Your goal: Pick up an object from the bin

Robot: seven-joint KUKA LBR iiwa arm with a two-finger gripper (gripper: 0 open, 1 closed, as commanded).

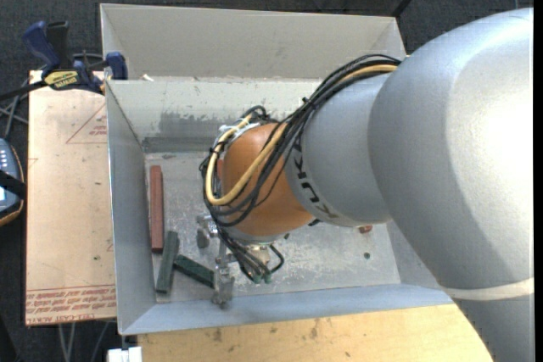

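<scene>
Down at the near wall (280, 309): gripper (222, 288), right by the end of a dark green bar (193, 270). Open or closed? Can't tell. Just left, a second green bar (165, 263); further back, a brown stick (156, 208). Risky spot: could scrape the wall, or knock the bar sideways and close on nothing.

Grey arm (441, 148) enters from right, angled down and left. Orange cover (259, 182) on its end, black and yellow cables (339, 85) looped across it. Gripper (223, 280) points downward below the cover.
</scene>
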